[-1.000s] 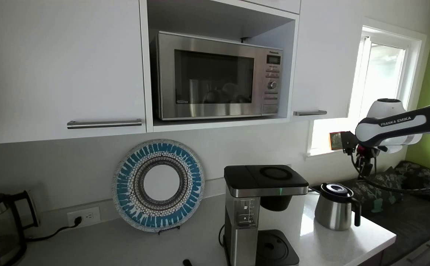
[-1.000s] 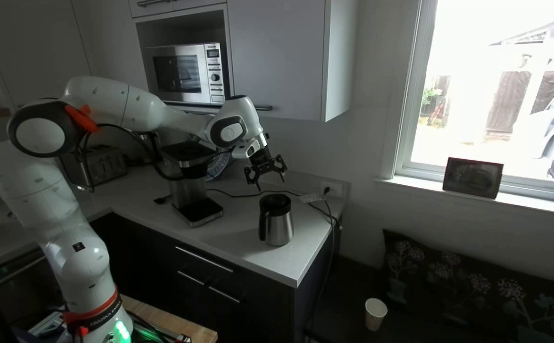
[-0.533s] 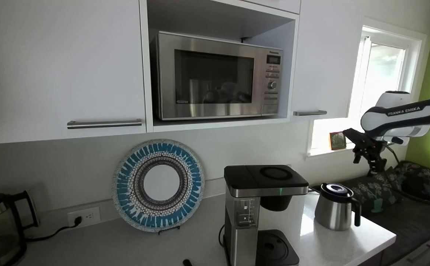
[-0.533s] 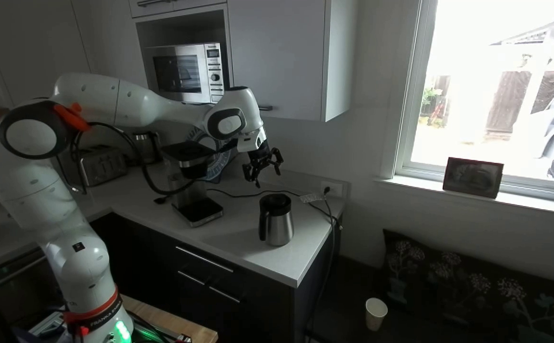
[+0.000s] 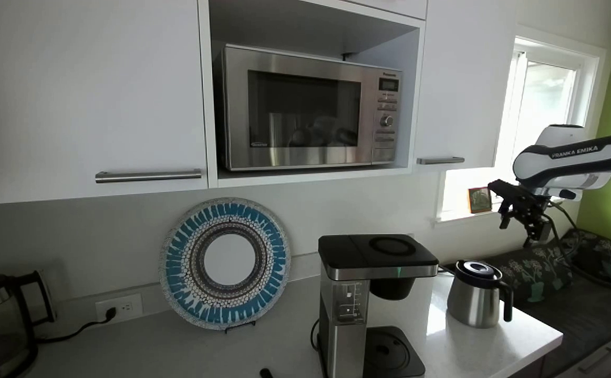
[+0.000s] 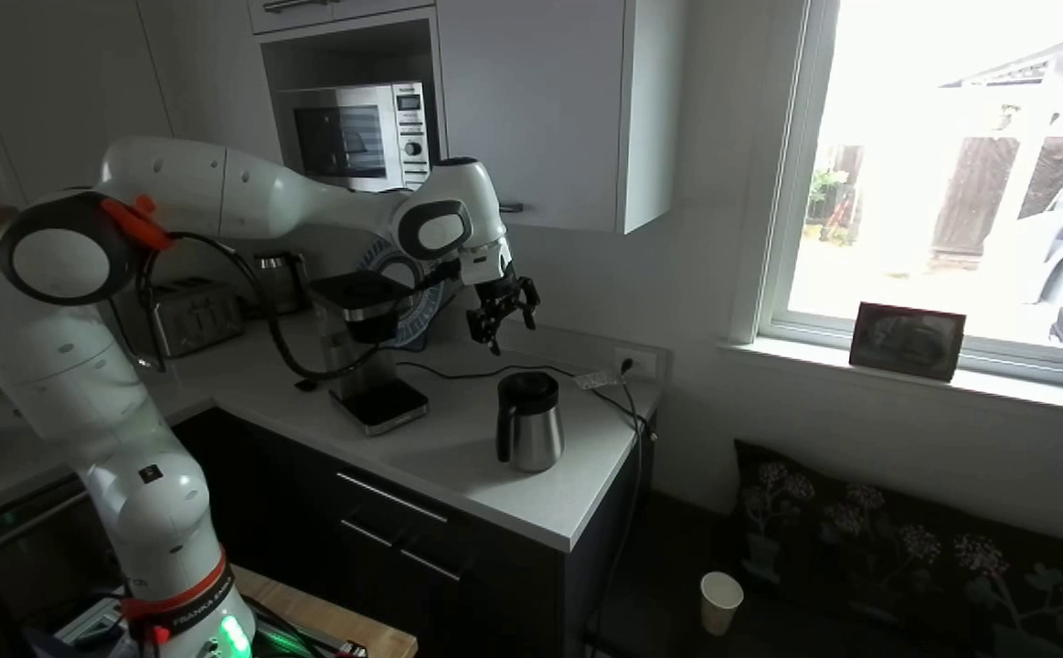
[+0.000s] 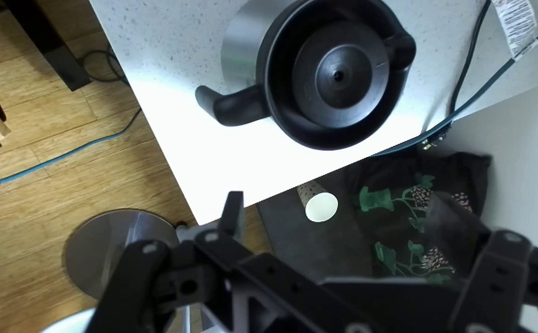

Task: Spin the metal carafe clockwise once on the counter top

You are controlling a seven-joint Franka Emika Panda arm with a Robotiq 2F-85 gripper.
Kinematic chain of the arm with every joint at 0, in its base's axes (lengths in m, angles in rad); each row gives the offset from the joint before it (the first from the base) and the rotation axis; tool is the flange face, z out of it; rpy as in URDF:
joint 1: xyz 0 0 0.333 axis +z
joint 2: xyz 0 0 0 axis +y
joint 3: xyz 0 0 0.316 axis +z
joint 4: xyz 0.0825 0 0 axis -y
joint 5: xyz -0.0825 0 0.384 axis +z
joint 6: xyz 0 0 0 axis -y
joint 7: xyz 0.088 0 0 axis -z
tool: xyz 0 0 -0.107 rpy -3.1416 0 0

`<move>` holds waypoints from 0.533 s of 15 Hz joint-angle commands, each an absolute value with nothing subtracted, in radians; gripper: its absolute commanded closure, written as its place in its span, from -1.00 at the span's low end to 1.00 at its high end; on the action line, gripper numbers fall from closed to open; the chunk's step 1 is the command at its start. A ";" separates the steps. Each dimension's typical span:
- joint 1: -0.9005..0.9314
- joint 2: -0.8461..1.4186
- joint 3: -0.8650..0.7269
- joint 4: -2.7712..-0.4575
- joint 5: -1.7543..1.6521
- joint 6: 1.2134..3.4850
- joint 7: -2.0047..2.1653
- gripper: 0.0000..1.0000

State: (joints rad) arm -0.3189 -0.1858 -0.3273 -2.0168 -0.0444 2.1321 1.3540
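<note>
The carafe stands upright on the counter top, near its corner; in an exterior view it is just below the centre of the frame, with its dark handle on the left side. The wrist view shows it from above, at upper centre, and there the handle points to the left and slightly down. The gripper hangs higher than the carafe and apart from it; its fingers are spread wide. In an exterior view the coffee machine is at lower centre, to the left of the carafe. Above it, the microwave sits inside a niche. A round blue plate is left of the coffee machine. A paper cup is at lower right in an exterior view, and a framed picture stands on the window sill.
</note>
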 commanded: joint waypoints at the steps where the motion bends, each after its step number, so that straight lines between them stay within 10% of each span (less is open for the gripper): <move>1: -0.320 -0.224 -0.323 -2.031 -0.024 2.137 1.155 -1.00; 8: -0.326 -0.252 -0.388 -2.004 0.093 2.094 0.631 -1.00</move>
